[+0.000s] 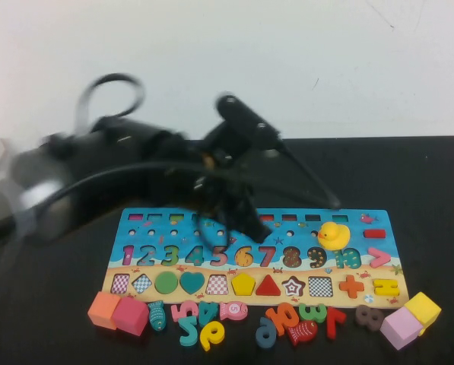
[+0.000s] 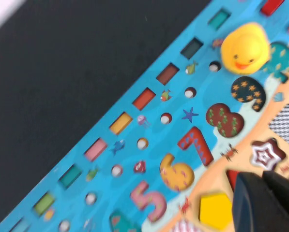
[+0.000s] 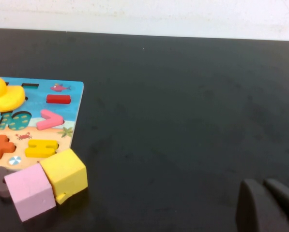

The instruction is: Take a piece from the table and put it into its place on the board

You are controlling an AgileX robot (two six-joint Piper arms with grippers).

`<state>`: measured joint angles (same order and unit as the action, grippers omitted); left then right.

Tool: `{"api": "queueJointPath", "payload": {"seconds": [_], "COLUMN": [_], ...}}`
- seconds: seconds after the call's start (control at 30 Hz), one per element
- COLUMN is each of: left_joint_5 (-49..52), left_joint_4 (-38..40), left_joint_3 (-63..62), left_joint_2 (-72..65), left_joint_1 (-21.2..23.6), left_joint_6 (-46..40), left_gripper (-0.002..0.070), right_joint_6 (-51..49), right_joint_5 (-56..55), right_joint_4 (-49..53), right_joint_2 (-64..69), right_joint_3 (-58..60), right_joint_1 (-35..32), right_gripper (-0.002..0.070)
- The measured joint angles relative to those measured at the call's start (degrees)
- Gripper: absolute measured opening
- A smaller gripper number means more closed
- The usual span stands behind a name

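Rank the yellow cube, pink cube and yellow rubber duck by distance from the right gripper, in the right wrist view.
1. yellow cube, beside a corner of the board
2. pink cube, touching the yellow one
3. yellow rubber duck, on the board
The right gripper is over the black table; the left gripper is over the board.

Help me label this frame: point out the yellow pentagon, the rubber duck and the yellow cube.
yellow pentagon (image 1: 243, 284), high view, middle of its top face, seated in the board's shape row.
rubber duck (image 1: 334, 235), high view, on its body.
yellow cube (image 1: 423, 308), high view, centre of its top face.
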<state>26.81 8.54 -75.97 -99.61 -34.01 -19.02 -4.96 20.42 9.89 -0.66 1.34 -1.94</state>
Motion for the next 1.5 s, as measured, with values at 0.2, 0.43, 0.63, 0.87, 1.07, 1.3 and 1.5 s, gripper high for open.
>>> {"api": "queueJointPath", "payload": {"seconds": [0.2,0.43,0.63,0.87,1.07,1.3,1.5], "left_joint_5": [-9.60,-15.07,-13.60,-9.78,-14.51,-29.31,-25.75], "left_joint_4": [2.48,4.49,4.45,1.90,0.88,2.66,3.54], "left_joint_3": [19.68,35.74,41.65,46.50,55.46,69.03,74.17], "left_joint_2": [19.04,36.37,47.55,57.52,64.94,73.90,83.40], "left_joint_1": [0.00,0.00,0.51,0.59,0.59,1.70,12.77], "left_joint_6": [0.00,0.00,0.00,0.00,3.44,7.81,10.34], "left_gripper": [0.0000,0.0000,0.0000,0.0000,0.0000,0.0000,0.0000], "right_joint_6": [0.00,0.00,0.00,0.00,0.00,0.00,0.00], "right_joint_5": [0.00,0.00,0.00,0.00,0.00,0.00,0.00], "right_joint_4": [0.00,0.00,0.00,0.00,0.00,0.00,0.00], "right_joint_2": [0.00,0.00,0.00,0.00,0.00,0.00,0.00], "right_joint_3": [0.00,0.00,0.00,0.00,0.00,0.00,0.00], "right_joint_1": [0.00,0.00,0.00,0.00,0.00,0.00,0.00], "right_gripper": [0.0019,0.0019,0.0019,0.0019,0.0019,0.0019,0.0019]}}
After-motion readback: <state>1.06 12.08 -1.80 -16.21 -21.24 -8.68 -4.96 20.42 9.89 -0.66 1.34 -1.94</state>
